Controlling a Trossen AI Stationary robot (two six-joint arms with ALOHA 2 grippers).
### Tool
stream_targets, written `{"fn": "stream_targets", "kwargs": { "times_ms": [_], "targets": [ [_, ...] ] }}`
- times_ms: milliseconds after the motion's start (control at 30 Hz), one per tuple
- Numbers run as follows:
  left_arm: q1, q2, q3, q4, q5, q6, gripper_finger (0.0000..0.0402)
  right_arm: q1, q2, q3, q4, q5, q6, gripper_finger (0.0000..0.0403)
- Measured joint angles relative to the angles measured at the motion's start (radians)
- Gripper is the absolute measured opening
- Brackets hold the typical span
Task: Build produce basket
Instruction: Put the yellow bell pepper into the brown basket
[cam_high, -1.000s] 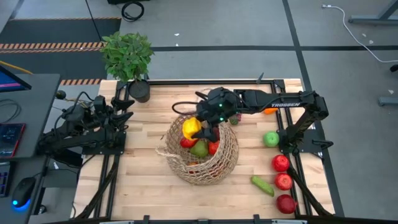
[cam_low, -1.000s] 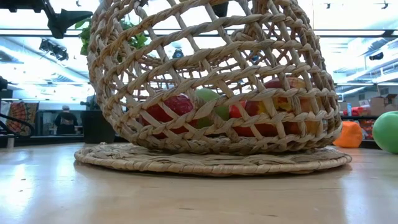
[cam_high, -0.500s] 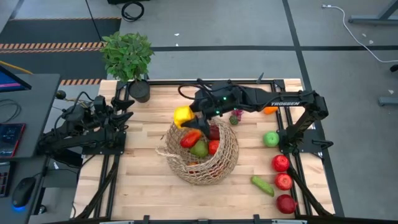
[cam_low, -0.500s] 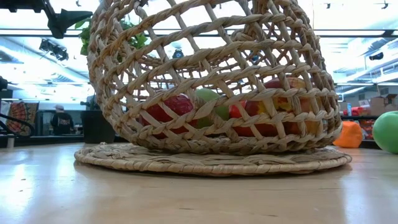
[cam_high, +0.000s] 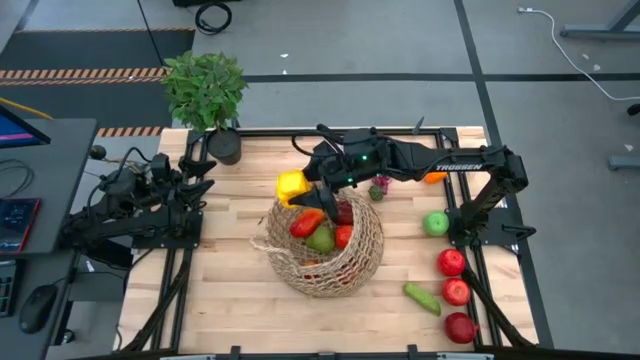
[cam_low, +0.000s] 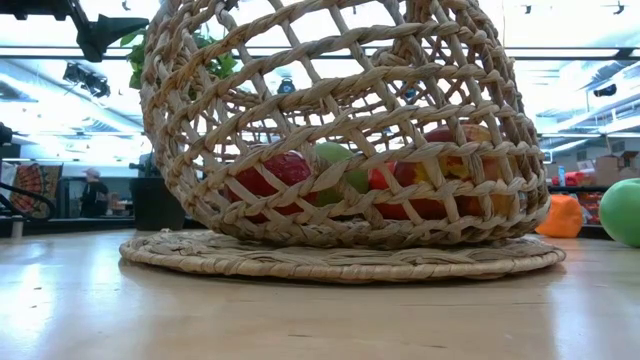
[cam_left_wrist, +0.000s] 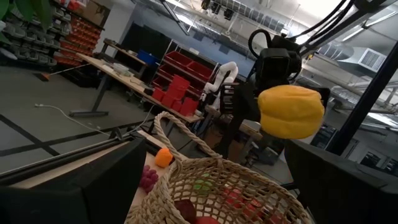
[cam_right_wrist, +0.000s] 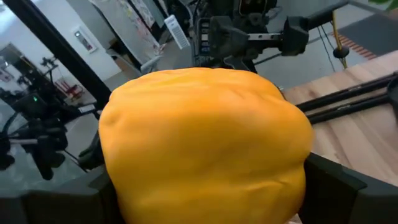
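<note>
The tan wicker basket (cam_high: 325, 250) stands on its flat base in the middle of the table and fills the low view (cam_low: 340, 130). A red pepper (cam_high: 306, 222), a green pear (cam_high: 320, 240) and a red apple (cam_high: 343, 236) lie inside it. My right gripper (cam_high: 303, 189) is shut on a yellow pepper (cam_high: 292, 185) over the basket's far-left rim. The pepper also shows in the left wrist view (cam_left_wrist: 290, 111). My left gripper (cam_high: 207, 166) waits open at the table's left edge. My right gripper pinches the yellow pepper between its two fingers, one on each side of its body (cam_right_wrist: 124, 180). The fingers come at it from the table's right. The pepper is lifted clear, above the basket's rim (cam_left_wrist: 205, 163).
A green apple (cam_high: 435, 222), three red apples (cam_high: 456, 291), a cucumber (cam_high: 422, 298), an orange (cam_high: 432, 178) and purple grapes (cam_high: 377, 188) lie on the table's right side. A potted plant (cam_high: 205, 90) stands at the far-left corner.
My right gripper has carried the yellow pepper from over the basket's opening toward the table's far-left, to above the basket's far-left rim, and is still moving. It stays shut on the pepper.
</note>
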Motion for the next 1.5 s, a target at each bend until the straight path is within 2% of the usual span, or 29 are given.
{"fn": "stream_targets", "kwargs": {
  "times_ms": [100, 167, 367, 533, 833, 1100, 1500],
  "targets": [
    [0.000, 0.000, 0.000, 0.000, 0.000, 0.000, 0.0390, 0.014, 0.000, 0.000, -0.022, -0.010, -0.132, 0.0334],
    [0.000, 0.000, 0.000, 0.000, 0.000, 0.000, 0.0390, 0.037, 0.000, 0.000, -0.080, 0.012, -0.275, 0.0334],
    [0.000, 0.000, 0.000, 0.000, 0.000, 0.000, 0.0390, 0.082, 0.001, 0.000, -0.208, 0.182, -0.735, 0.0334],
    [0.000, 0.000, 0.000, 0.000, 0.000, 0.000, 0.0390, 0.100, 0.001, 0.000, -0.210, 0.281, -0.899, 0.0335],
    [0.000, 0.000, 0.000, 0.000, 0.000, 0.000, 0.0390, 0.106, 0.017, 0.002, -0.195, 0.313, -0.964, 0.0337],
    [0.000, 0.000, 0.000, 0.004, 0.000, 0.000, 0.0390, 0.112, 0.134, 0.000, -0.142, 0.372, -0.962, 0.0337],
    [0.000, 0.000, 0.000, 0.000, 0.000, 0.000, 0.0390, 0.134, 0.254, 0.000, -0.425, 0.370, -0.960, 0.0337]
  ]
}}
